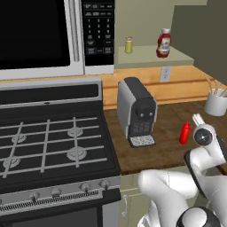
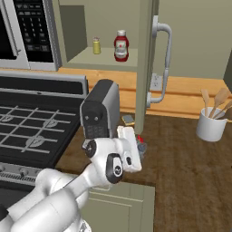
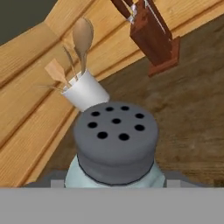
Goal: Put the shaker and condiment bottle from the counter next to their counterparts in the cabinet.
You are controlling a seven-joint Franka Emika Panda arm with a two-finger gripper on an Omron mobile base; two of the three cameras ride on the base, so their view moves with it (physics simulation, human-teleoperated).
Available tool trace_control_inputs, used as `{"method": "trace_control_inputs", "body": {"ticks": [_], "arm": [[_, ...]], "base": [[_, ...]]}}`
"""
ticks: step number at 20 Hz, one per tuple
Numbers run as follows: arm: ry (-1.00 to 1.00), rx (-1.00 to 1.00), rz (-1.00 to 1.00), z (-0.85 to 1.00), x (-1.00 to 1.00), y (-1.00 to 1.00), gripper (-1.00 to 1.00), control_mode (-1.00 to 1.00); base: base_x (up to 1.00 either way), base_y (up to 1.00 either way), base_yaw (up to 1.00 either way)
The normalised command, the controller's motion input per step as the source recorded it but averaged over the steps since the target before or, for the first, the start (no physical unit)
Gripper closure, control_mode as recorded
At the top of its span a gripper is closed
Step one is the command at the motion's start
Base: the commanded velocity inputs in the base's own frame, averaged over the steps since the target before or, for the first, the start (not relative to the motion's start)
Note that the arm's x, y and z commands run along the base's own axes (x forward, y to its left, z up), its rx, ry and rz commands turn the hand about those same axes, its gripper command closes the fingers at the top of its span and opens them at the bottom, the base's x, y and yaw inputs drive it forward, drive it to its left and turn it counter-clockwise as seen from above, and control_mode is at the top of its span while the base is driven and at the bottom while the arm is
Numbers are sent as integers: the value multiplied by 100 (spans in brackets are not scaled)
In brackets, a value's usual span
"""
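Hand view: pale blue shaker (image 3: 115, 148) with grey perforated cap held between fingers, gripper (image 3: 114, 183) closed on its body, above counter (image 3: 192, 113). Red condiment bottle (image 1: 185, 133) upright on counter right of coffee machine (image 1: 136, 111).

From the hand camera I see the shaker (image 3: 114, 144) cut off low down: its grey cap shows, its pale body drops behind the bottom band. I can just make out the fingertips beside it. The knife block (image 3: 151, 37) runs off the top edge. In the right base camera my arm hides most of the red bottle (image 2: 140, 139). In the left base camera the utensil cup (image 1: 217, 103) is clipped by the right edge.
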Motion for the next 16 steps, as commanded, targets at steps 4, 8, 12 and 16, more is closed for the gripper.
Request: {"method": "trace_control_inputs", "body": {"ticks": [4, 8, 12, 16], "arm": [[0, 0, 38, 11, 0, 59, 100, -100], [0, -6, 33, 22, 0, 82, 100, -100], [4, -9, 38, 4, 0, 100, 100, -100], [12, -13, 41, 0, 0, 100, 100, -100]], "base": [[0, 0, 0], [0, 0, 0], [0, 0, 0], [0, 0, 0]]}}
